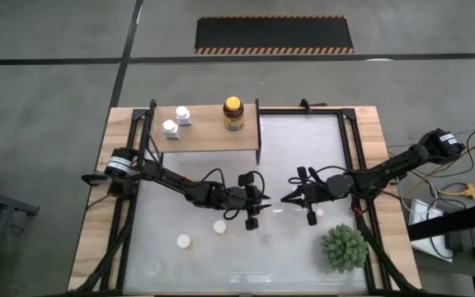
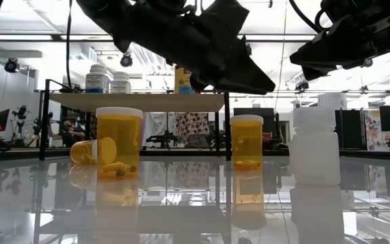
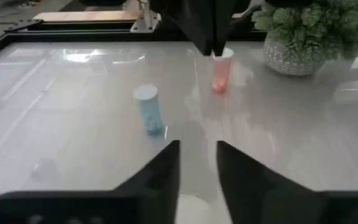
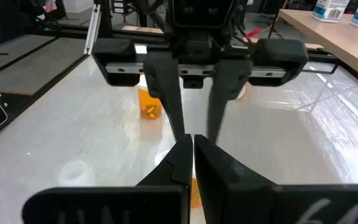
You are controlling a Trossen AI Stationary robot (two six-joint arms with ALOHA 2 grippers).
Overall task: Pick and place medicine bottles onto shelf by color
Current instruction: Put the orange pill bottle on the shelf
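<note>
Left end effector poised low over bench, pick not yet made

Left end effector (image 3: 197, 146) hovers with fingers spread and empty. A blue bottle (image 3: 148, 111) stands just ahead of it on the bench (image 1: 303, 157), an orange bottle (image 3: 222, 73) beyond. Right end effector (image 4: 191, 142), tips pressed together and gripping nothing visible, faces it almost tip to tip. Recommended: straddle one bottle squarely below its cap, keeping clear of the opposing arm. The shelf (image 1: 209, 139) lies well behind, carrying two white bottles and an amber jar (image 1: 233, 113).
</note>
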